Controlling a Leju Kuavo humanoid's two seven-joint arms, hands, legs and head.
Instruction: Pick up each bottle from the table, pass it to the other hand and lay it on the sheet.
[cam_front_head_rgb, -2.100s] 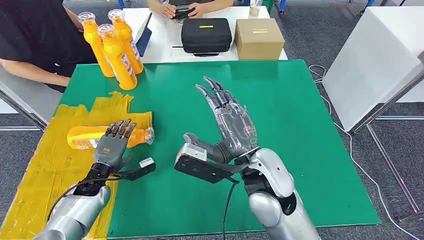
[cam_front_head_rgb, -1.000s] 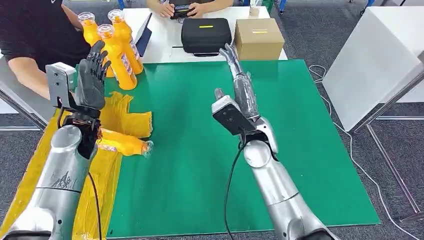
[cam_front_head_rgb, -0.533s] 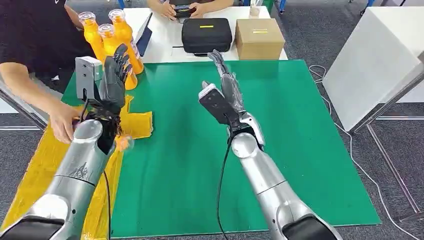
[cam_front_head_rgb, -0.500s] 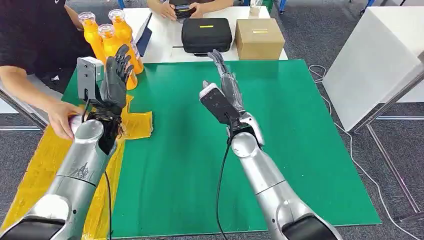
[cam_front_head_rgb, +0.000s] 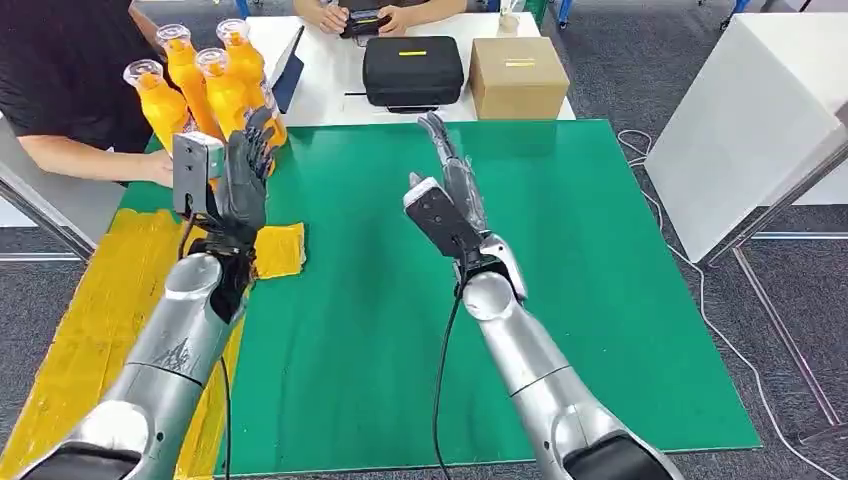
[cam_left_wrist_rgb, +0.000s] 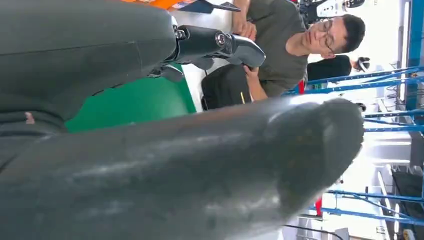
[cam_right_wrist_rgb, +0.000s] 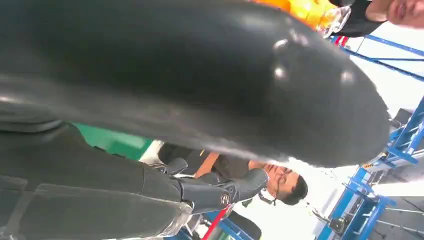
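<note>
1. The left hand (cam_front_head_rgb: 243, 175) is raised over the far left part of the green table (cam_front_head_rgb: 600, 300), dark fingers straight and a little apart, holding nothing; a flat grey box is strapped to its wrist.
2. The right hand (cam_front_head_rgb: 455, 175) stands upright near the middle of the table, slim dark fingers stretched toward the far edge, palm empty, with a black rectangular block at its wrist.
3. Four orange plastic bottles (cam_front_head_rgb: 228, 90) with clear round caps stand upright in a tight cluster at the table's far left corner; the leftmost bottle (cam_front_head_rgb: 160, 100) is at a person's hand (cam_front_head_rgb: 158, 168), and I cannot tell whether that hand grips it.
4. The crinkled yellow plastic sheet (cam_front_head_rgb: 110, 290) covers the table's left edge, wrinkled and glossy, its inner flap reaching onto the matte green.
5. Both arms are smooth silver metal, with black cables running along them.
6. Beyond the far edge, a white table (cam_front_head_rgb: 330, 70) carries a black zippered case (cam_front_head_rgb: 412, 68) with rounded corners and a brown cardboard box (cam_front_head_rgb: 518, 76).
</note>
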